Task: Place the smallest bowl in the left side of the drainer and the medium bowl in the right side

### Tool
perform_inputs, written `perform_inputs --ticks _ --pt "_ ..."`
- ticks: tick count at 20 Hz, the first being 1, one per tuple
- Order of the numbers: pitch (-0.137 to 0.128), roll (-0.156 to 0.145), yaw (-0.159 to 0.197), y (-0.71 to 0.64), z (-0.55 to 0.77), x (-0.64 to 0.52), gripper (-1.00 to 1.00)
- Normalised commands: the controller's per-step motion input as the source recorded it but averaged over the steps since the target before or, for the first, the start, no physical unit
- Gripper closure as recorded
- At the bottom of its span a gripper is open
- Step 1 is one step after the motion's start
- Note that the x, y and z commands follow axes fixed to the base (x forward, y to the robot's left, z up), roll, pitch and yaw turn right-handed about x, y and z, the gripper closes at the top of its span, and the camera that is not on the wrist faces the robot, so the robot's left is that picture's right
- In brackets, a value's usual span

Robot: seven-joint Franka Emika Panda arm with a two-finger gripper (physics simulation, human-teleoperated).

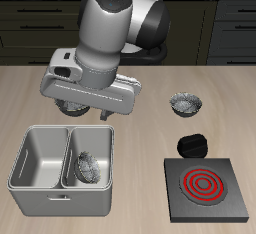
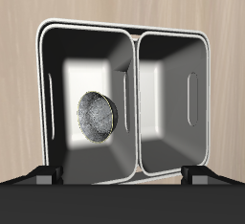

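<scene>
The drainer (image 1: pixel 40 183) (image 2: pixel 137 46) is a light grey tub with two deep compartments. The smallest bowl (image 1: pixel 87 166) (image 2: pixel 96 116) lies tilted inside its left compartment. The other compartment (image 2: pixel 182 103) holds nothing. My gripper (image 1: pixel 88 114) (image 2: pixel 120 175) hangs above the drainer, apart from the bowl. It is open, with nothing between its fingers. Another grey speckled bowl (image 1: pixel 186 103), somewhat larger, stands on the table farther back. I cannot tell whether it is the medium bowl. My arm hides part of the table behind the drainer.
A black square stove (image 1: pixel 208 190) with a red coil sits near the table's front edge, beside the drainer. A small black object (image 1: pixel 190 142) lies just behind the stove.
</scene>
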Motion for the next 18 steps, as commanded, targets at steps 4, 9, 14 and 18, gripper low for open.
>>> perform_inputs --ticks 4,9,14,18 --pt "-0.055 0.071 -0.022 0.22 0.19 -0.35 -1.00" --pt "-0.025 0.123 0.007 0.29 0.07 -0.29 -1.00" --pt "-0.021 0.151 -0.043 0.42 0.08 -0.48 -1.00" --pt "-0.041 0.015 -0.024 0.21 0.11 -0.42 -1.00"
